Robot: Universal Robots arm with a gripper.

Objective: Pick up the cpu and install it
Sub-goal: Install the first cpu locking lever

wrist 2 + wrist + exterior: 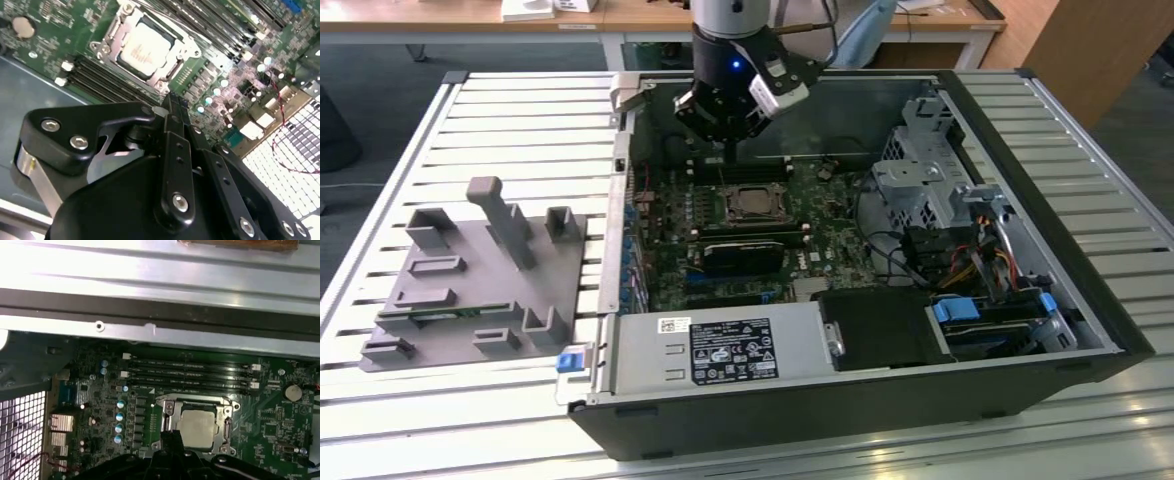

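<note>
The cpu [750,203], a small silvery-grey square, lies flat inside the metal-framed socket [724,192] on the green motherboard [670,258]. Both wrist views show it seated there, the cpu [142,50] pale within the frame and the cpu [196,426] just past the fingertips. My gripper [728,158] hangs a little above the board, beside the socket on the side of the memory slots [190,375]. Its black fingers [172,107] are pressed together with nothing between them.
The open computer case [1067,190] lies on a slatted table. It holds a power supply [720,350], a drive cage [921,170] and cables [961,265]. A grey tray [467,290] with upright posts sits at the exterior view's left.
</note>
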